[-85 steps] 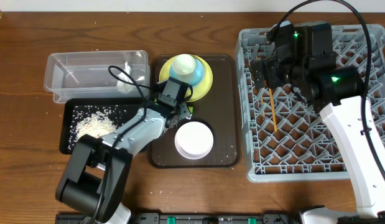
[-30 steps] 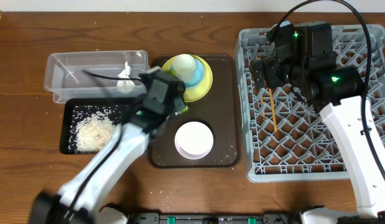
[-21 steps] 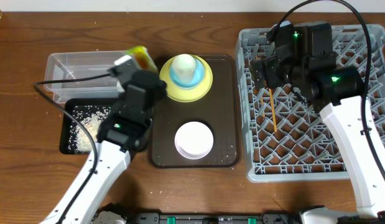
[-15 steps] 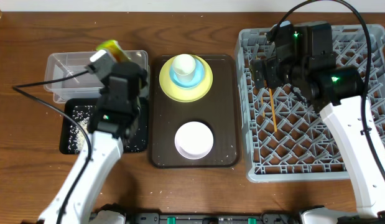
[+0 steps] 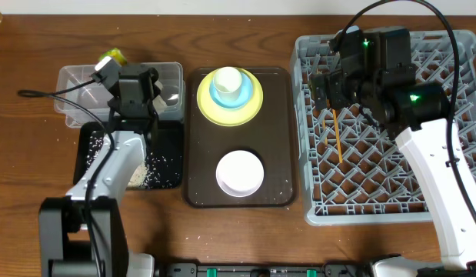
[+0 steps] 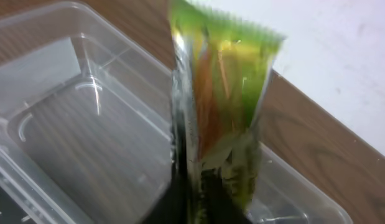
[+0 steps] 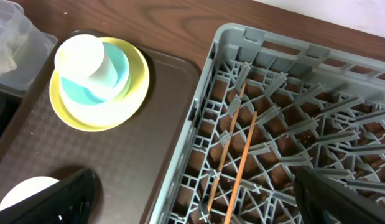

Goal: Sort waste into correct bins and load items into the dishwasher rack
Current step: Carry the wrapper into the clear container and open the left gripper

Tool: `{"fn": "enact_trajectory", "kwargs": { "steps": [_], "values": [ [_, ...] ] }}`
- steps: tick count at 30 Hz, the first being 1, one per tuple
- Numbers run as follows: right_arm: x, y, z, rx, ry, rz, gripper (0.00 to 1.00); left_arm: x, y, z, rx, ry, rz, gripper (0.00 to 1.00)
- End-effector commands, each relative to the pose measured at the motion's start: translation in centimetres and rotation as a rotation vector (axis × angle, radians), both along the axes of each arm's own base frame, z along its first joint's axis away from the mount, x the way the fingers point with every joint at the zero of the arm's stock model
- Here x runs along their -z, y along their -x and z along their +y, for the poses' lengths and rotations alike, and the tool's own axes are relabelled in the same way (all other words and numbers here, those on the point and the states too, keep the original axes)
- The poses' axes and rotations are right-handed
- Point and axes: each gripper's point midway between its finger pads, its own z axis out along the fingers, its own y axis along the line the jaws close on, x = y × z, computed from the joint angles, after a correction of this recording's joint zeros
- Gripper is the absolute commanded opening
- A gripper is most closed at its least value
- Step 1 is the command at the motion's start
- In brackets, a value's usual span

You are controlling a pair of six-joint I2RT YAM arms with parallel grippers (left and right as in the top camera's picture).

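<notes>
since a second ago the left arm (image 5: pixel 114 158) has swung off the brown serving tray (image 5: pixel 276 138) and across to the clear tub (image 5: pixel 76 88), taking the snack wrapper (image 5: pixel 112 57) with it. the grey dishwasher rack (image 5: pixel 322 192) fills the right of the counter, and the right arm (image 5: pixel 422 154) hangs over its far left part, jaws spread wide with nothing between them. the brown tray sits beside the rack. on it, the yellow plate (image 5: pixel 205 104) carries the light blue bowl (image 5: pixel 218 94) with the white cup (image 5: pixel 228 78) inside, and the white-pinkish bowl (image 5: pixel 239 172) stands nearer. the black tray (image 5: pixel 170 142) holds the rice scraps (image 5: pixel 138 175). both chopsticks (image 5: pixel 337 137) lie in the rack. the left jaws pinch the wrapper's lower end, holding it upright over the tub's far edge.
</notes>
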Motion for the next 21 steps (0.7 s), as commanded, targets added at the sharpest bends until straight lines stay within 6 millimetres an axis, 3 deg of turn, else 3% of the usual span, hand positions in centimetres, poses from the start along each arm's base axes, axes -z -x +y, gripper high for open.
{"fn": "enact_trajectory", "kwargs": {
  "steps": [1, 4, 9, 11, 16, 21],
  "values": [
    [-0.1, -0.2, -0.1, 0.013, -0.007, -0.001, 0.99, 0.2, -0.2, 0.8, -0.004, -0.016, 0.009, 0.27],
    [-0.1, -0.2, -0.1, 0.013, -0.006, -0.001, 0.99, -0.1, -0.3, 1.5, -0.014, -0.021, -0.002, 0.40],
    [-0.1, -0.2, -0.1, 0.013, -0.007, -0.001, 0.99, -2.2, -0.5, 1.3, 0.020, -0.061, -0.038, 0.45],
    [-0.1, -0.2, -0.1, 0.013, -0.007, -0.001, 0.99, -3.7, -0.5, -0.3, 0.094, -0.021, -0.073, 0.45],
    [-0.1, -0.2, -0.1, 0.013, -0.007, -0.001, 0.99, -7.8, 0.4, -7.5, 0.418, 0.150, -0.147, 0.34],
    [-0.1, -0.2, -0.1, 0.013, -0.006, 0.000, 0.99, -11.7, 1.8, -10.3, 0.496, 0.174, -0.055, 0.33]
  ]
}}
